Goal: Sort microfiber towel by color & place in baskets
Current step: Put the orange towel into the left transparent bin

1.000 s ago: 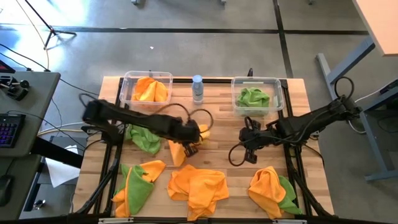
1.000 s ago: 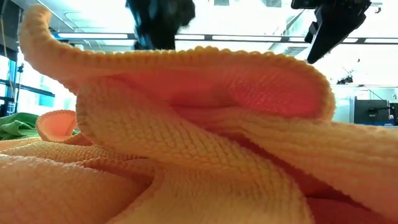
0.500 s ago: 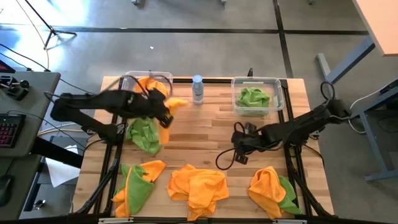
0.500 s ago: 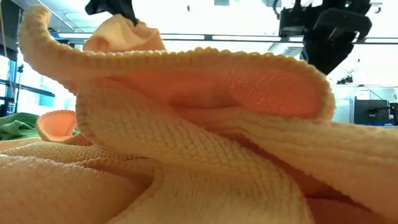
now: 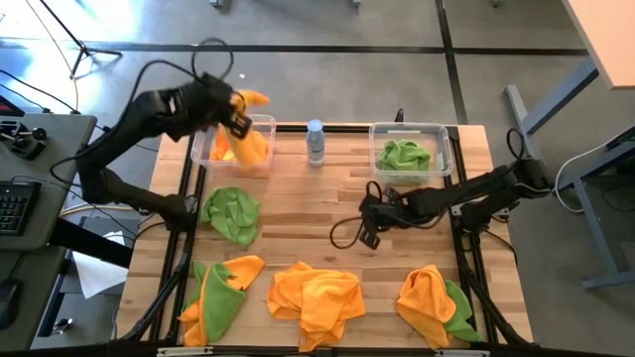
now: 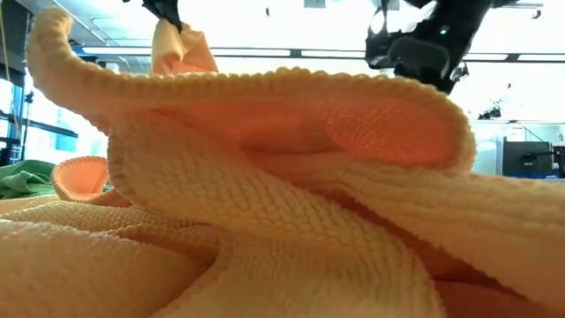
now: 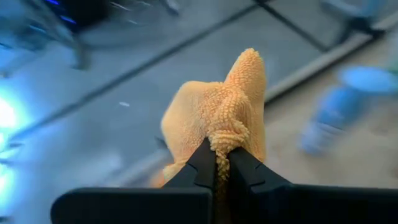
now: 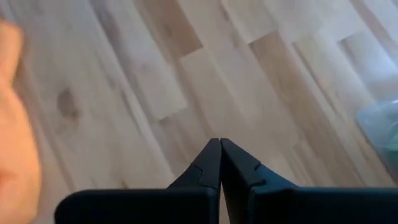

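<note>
My left gripper (image 5: pixel 236 107) is raised over the far edge of the left basket (image 5: pixel 203 149), shut on an orange microfiber towel (image 7: pixel 217 106). That basket holds other orange towels (image 5: pixel 243 149). The right basket (image 5: pixel 437 159) holds a green towel (image 5: pixel 405 156). My right gripper (image 5: pixel 368 236) hangs shut above bare wood at the table's middle, holding nothing; its tips (image 8: pixel 219 144) meet. A green towel (image 5: pixel 231 213) lies crumpled on the left of the table. An orange-and-green heap (image 5: pixel 216 293), an orange heap (image 5: pixel 316 297) and another mixed heap (image 5: pixel 434 302) lie along the near edge. My left gripper pinches a bunched fold of the orange towel (image 7: pixel 219 144) between its two fingers, coming at it on a downward slant. The towel is lifted clear of table and basket. It bulges out past the fingertips and, in the low view, hangs below them (image 6: pixel 181 49).
A small bottle with a blue cap (image 5: pixel 316 142) stands upright between the two baskets at the far edge. In the low view a large orange towel (image 6: pixel 265 177) fills the foreground and hides most of the table. Bare wood lies around my right gripper.
My left gripper has risen and swung from the table's middle toward the far left, carrying the orange towel clear of the table to above the left basket. My right gripper has moved toward the table's left and sunk a little, staying shut.
</note>
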`<state>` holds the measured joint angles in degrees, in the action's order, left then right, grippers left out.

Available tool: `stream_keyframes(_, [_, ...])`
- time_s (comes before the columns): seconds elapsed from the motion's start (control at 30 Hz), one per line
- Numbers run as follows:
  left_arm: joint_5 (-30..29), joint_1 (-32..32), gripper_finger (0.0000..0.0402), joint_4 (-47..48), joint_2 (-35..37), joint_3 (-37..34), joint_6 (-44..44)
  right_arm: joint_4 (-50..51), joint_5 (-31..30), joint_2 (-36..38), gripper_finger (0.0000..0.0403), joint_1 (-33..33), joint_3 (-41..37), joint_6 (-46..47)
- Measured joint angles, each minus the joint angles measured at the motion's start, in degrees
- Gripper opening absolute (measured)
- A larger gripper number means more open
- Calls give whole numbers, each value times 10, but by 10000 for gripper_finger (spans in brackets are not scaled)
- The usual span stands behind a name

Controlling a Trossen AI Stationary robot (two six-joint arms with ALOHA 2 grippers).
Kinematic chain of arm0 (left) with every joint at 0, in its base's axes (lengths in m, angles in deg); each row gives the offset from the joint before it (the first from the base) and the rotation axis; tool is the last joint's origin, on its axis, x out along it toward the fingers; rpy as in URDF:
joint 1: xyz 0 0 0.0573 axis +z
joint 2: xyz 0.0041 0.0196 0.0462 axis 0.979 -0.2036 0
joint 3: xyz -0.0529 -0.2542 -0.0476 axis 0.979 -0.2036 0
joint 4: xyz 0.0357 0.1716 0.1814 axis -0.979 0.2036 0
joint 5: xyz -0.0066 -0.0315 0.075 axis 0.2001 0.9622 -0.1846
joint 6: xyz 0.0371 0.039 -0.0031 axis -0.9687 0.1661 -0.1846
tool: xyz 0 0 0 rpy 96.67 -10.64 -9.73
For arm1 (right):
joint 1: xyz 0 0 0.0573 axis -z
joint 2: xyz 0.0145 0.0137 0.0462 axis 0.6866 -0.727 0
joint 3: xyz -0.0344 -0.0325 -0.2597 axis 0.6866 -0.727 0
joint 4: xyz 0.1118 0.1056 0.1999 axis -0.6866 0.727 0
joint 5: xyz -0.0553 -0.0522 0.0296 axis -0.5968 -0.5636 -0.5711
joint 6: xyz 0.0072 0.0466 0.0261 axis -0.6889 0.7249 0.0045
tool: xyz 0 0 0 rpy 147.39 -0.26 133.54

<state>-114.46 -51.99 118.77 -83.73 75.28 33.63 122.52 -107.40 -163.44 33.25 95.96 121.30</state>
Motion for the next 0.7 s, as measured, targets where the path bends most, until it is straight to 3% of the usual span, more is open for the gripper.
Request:
stream_keyframes(0.17, [-19,67,0,-6,-7,1,-54,-7,2,0,0,27,0,-5])
stream_keyframes(0.3, [59,74,0,15,-12,-34,-13,-10,2,0,0,43,0,-6])
stream_keyframes(0.5, [155,67,0,27,-14,-170,75,-11,2,0,0,56,0,-10])
stream_keyframes(0.7, [143,116,0,-5,-25,-212,48,-11,2,0,0,56,0,-10])
